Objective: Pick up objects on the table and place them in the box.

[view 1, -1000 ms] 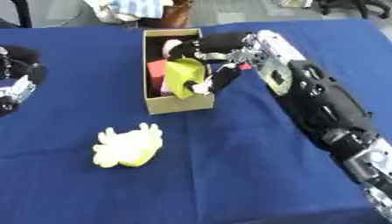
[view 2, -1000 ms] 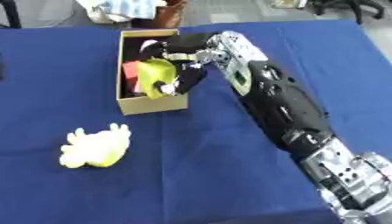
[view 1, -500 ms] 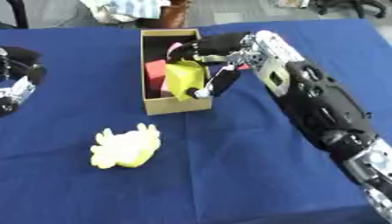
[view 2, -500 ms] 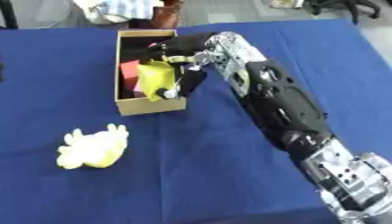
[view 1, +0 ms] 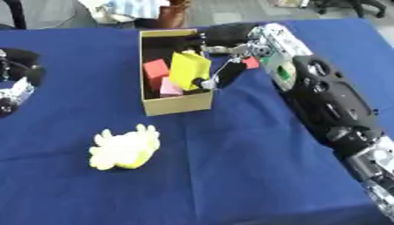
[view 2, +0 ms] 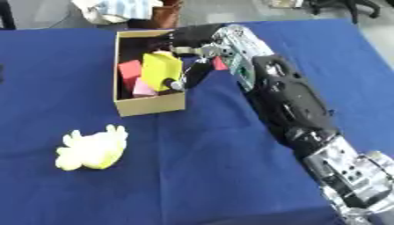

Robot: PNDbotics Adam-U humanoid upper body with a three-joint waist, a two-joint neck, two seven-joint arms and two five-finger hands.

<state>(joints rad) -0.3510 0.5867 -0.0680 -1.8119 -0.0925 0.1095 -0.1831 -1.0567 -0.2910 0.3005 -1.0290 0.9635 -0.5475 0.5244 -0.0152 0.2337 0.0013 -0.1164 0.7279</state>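
Your worktop (view 1: 231, 167), under its blue cloth, carried one cardboard box (view 1: 178, 103), one pale yellow soft object (view 1: 125, 148) outside it, and one small red piece (view 1: 251, 62) lying on the cloth right beside your right hand (view 1: 223, 57). Inside the box you could count four things: one yellow block (view 1: 189, 69), one red block (view 1: 155, 70), one pink block (view 1: 169, 89) and one pale pink ball.

Your right hand reached in from the right and sat over the box's right wall, toward its far end. Its fingers (view 2: 184, 79) were curled down at the yellow block, and the thumb side lay against the block's lower right corner, so you appeared to be holding that block; the exact contact was hard to make out. The yellow block stood tilted on end, leaning against the right wall of the box, directly under and just left of the hand. The red and pink blocks sat left of the hand, lower in the box, the pink one nearer you than the red one.

The pale yellow soft object lay well apart from the right hand, on the cloth below and left of the box.

Your left hand (view 1: 15, 83) showed at the left edge, far from the box; you could not tell how its fingers stood.

No brand, label or writing was readable on the box or the blocks.
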